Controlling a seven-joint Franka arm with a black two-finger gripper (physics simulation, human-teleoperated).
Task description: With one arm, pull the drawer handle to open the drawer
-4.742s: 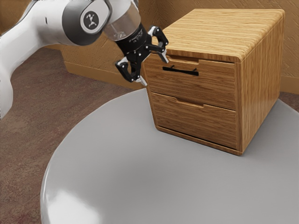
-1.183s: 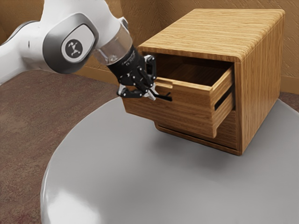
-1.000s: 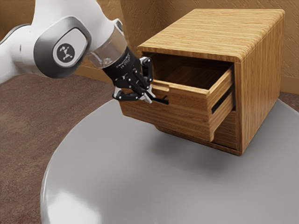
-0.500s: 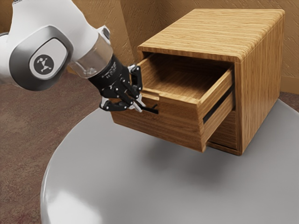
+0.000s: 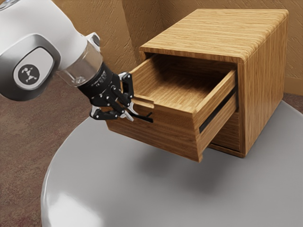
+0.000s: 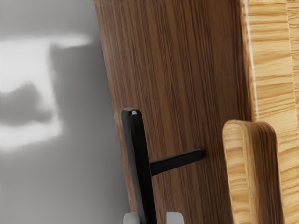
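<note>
The black two-finger claw [image 5: 125,110] is clamped on the thin black bar handle [image 5: 143,117], at nine o'clock of the upper light-wood drawer [image 5: 165,135]. The drawer stands well out of the wooden cabinet [image 5: 260,71] on the round grey worktop [image 5: 142,189]. The rigid handle suits a mid-bar pinch, and the empty drawer should slide lightly.

The arm [image 5: 42,52] slants down toward the handle [image 5: 143,118]; its gripper [image 5: 126,115] pinches that handle from both sides.
</note>
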